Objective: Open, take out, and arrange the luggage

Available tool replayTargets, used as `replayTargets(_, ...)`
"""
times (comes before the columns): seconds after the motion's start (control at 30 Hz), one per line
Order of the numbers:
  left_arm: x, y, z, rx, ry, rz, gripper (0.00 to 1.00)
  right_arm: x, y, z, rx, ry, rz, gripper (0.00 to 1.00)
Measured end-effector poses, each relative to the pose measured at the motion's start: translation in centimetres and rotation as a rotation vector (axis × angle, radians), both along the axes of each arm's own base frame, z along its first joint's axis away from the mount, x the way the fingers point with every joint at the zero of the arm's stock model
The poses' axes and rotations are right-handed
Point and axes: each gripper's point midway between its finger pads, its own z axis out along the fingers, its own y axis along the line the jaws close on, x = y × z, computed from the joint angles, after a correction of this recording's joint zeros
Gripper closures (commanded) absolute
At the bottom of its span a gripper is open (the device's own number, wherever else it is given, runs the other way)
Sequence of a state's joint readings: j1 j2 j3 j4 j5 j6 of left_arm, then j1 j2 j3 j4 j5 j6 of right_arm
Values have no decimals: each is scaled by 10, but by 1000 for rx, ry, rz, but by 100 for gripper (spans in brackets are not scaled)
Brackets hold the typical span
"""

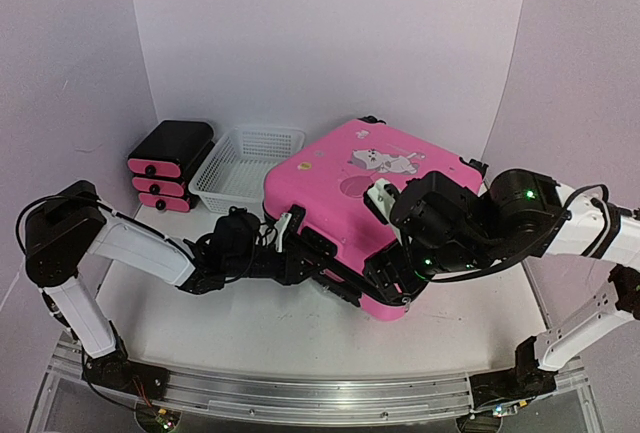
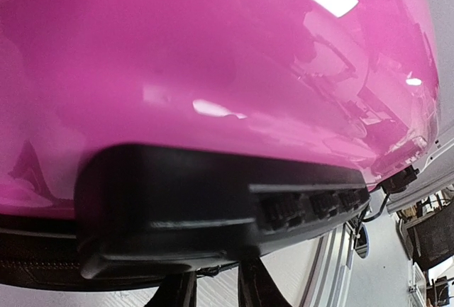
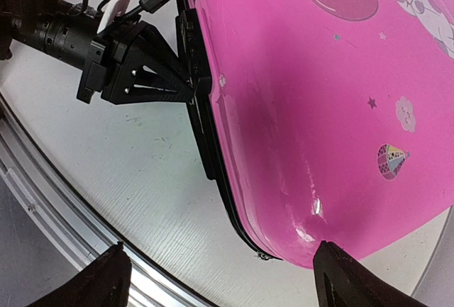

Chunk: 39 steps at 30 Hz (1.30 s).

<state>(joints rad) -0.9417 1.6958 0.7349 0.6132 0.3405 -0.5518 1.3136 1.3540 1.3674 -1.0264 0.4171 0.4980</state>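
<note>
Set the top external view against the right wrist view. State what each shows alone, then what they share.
Only the top external view: the black drawer unit and the white mesh basket, both behind the pink suitcase on its left. Only the right wrist view: a small hot-air balloon sticker on the shell. Both: the pink suitcase, the table, the right gripper and the left gripper, its tips at the suitcase's black zipper band.
</note>
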Motion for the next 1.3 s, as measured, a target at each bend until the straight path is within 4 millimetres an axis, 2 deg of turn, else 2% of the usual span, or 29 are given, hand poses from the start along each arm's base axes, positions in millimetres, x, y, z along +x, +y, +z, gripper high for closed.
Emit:
replayTargets(0.2,2,-2,0,-10,-9,1,84,0,0,0,0,1,1,9)
replayTargets(0.37,2,-3,0,-18,-9,3,79,0,0,0,0,1,1,9)
replayTargets(0.4,2,-3,0,-19,-8,2,80,0,0,0,1,1,1,9)
replayTargets(0.57,2,-5,-2,-24,0,16,99,0,0,0,1,1,1,9)
replayTargets(0.73,5,-7,-3,-21,-4,48,100,0,0,0,0,3,2,10)
replayTargets(0.83,5,-6,-6,-4,-11,63,100,-2,2,-3,-9,10,12,16)
replayTargets(0.93,6,-3,-9,21,-14,75,100,-6,10,-12,-46,31,67,20)
replayTargets(1.03,7,1,-9,50,-34,90,100,-18,29,-26,-103,46,194,25)
replayTargets(1.17,8,10,-7,103,-66,103,100,-30,57,-50,-152,25,379,41)
replayTargets(1.3,11,18,-8,155,-103,122,100,-25,75,-78,-174,-48,472,40)
